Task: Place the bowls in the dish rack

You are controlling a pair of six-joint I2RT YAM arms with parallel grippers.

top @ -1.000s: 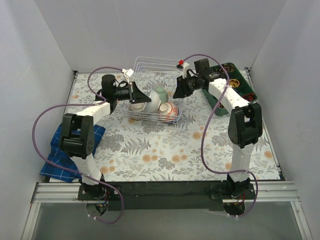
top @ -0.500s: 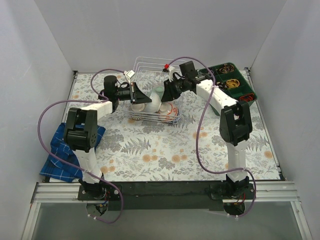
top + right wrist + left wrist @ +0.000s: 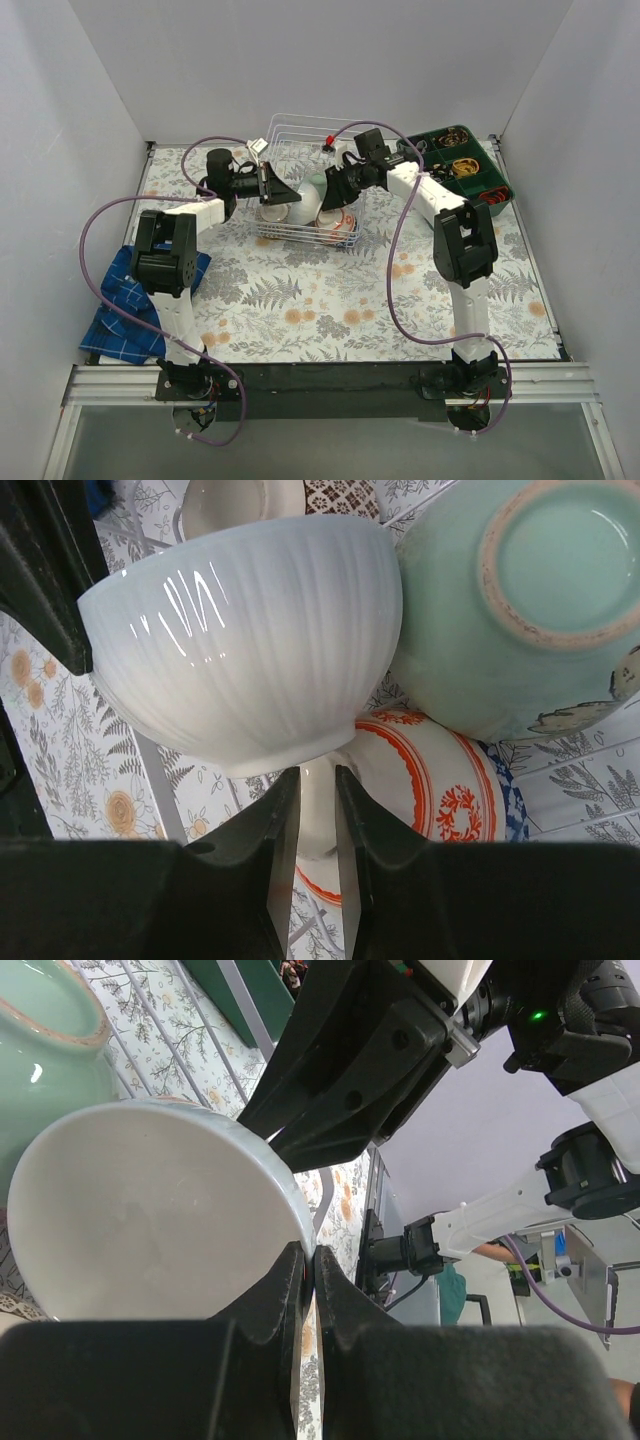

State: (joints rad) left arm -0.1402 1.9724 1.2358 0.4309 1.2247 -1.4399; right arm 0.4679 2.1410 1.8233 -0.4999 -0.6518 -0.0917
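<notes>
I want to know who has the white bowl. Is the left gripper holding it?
Yes, in the left wrist view the left gripper is pinched shut on the rim of the white bowl.

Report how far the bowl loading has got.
Done: the mint green bowl and orange-red bowl lie in the dish rack. In hand: the left gripper pinches the white bowl by its rim at the rack; the right gripper is at the white bowl's foot. Left: seating the white bowl.

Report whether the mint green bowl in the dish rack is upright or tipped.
Tipped. The mint green bowl lies on its side in the dish rack, its foot ring facing the right wrist camera.
</notes>
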